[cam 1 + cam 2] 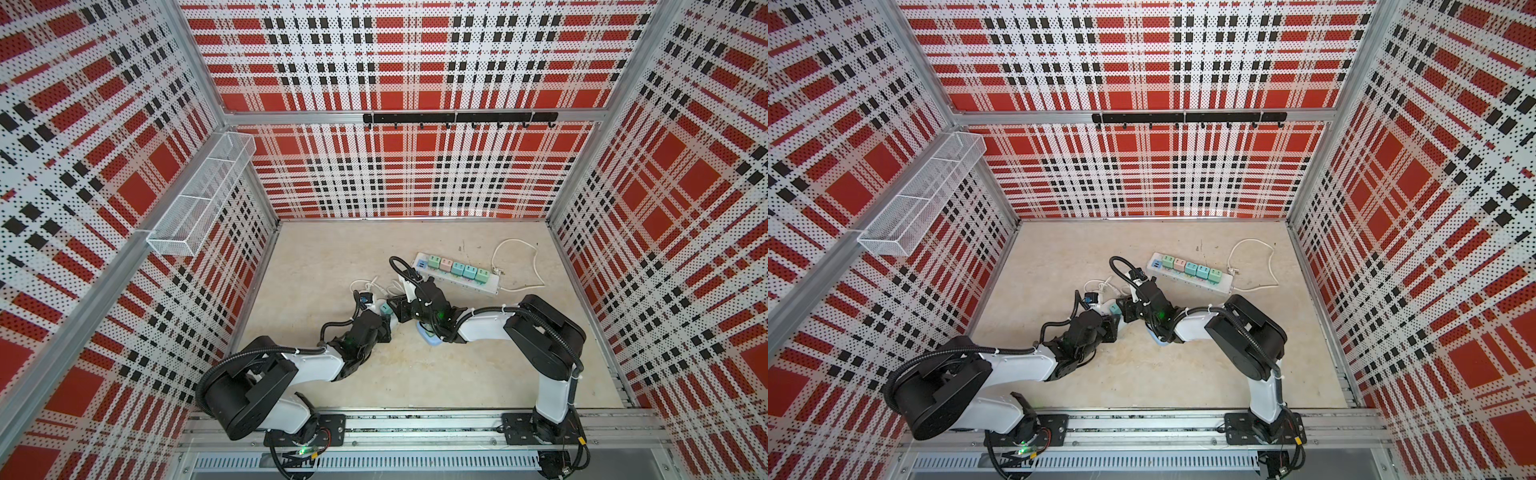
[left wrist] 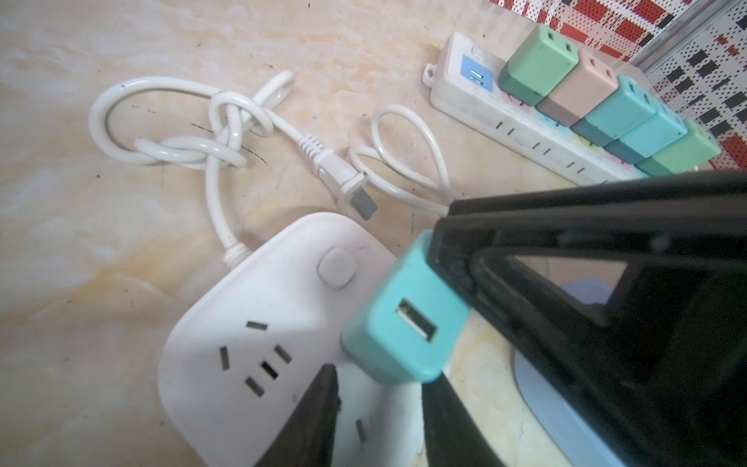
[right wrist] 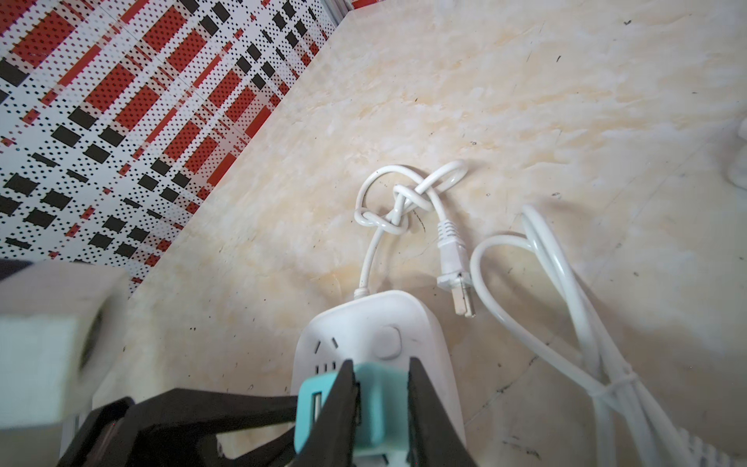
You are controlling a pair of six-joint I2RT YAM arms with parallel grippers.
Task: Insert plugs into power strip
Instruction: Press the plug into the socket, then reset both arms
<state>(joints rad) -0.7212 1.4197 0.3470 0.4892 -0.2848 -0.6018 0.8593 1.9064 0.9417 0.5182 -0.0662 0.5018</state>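
1. Nearest the arm bases, a pale blue shallow dish (image 1: 432,340) lay on the beige marbled tabletop (image 2: 121,283), half hidden under the right arm. Its contents could not be made out.
2. Just beyond it, the right gripper (image 3: 380,366) was clamped on a teal rounded-cube plug (image 2: 404,323), one black finger on each opposite side face. This left the USB face clear, probably so the prong end could point down.
3. That plug hung tilted over a small rounded white power strip (image 2: 250,307), beside its push button and socket holes. The prongs were hidden, so whether they had entered a slot could not be told.
4. The left gripper (image 2: 378,376) stood with its jaws apart and nothing between them, its tips low over the same strip right beside the plug. This looked like a move to steady the strip or square up the plug.
5. Past the strip lay its knotted white cord (image 2: 226,133), bundled short and out of the way.
6. Farthest off, a long white power strip (image 2: 521,129) carried five seated cubes in a tight row:
   - a mint green plug (image 2: 537,64)
   - a pale pink plug (image 2: 582,93)
   - two teal plugs (image 2: 618,109)
   - a second mint green plug (image 2: 683,153)
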